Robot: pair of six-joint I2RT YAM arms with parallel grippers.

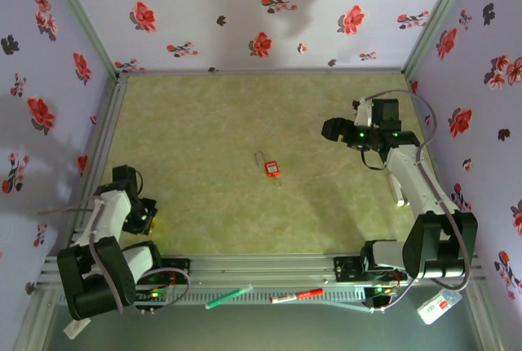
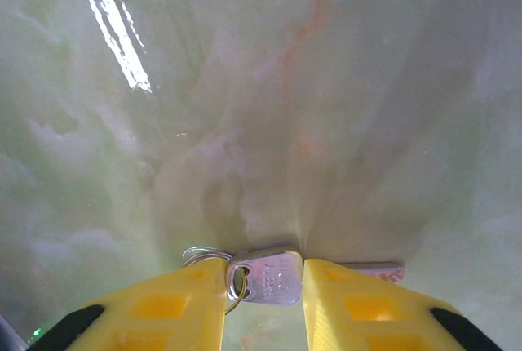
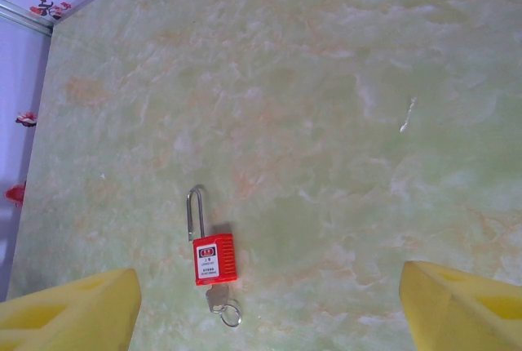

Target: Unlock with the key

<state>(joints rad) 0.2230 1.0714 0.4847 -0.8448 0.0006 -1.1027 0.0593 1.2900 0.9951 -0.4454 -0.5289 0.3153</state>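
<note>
- A pale green marbled table (image 1: 245,114) sits inside walls papered with red and dark flowers; a streak of glare lies on it in the left wrist view
- The left gripper (image 2: 263,286) has its yellow fingers (image 2: 171,306) drawn in on a flat silver key (image 2: 273,273), one against each edge of the head; the key's split ring (image 2: 204,255) pokes out past the left finger
- This key looks thin, stiff, light and slick on a hard top; I judge it may skate or pivot under a pinch, so the broad head is the place to hold, with the blade left free
- The right gripper (image 3: 269,302) hangs with its fingers wide apart, holding nothing
- Below it the red padlock (image 3: 214,259) lies flat mid-table, well apart from the left gripper; its shackle (image 3: 196,212) points away; a second key (image 3: 217,296) with a ring sits at its foot, inserted or not I cannot tell
- The padlock looks small and rigid; it will likely slide unless its body is pinned
</note>
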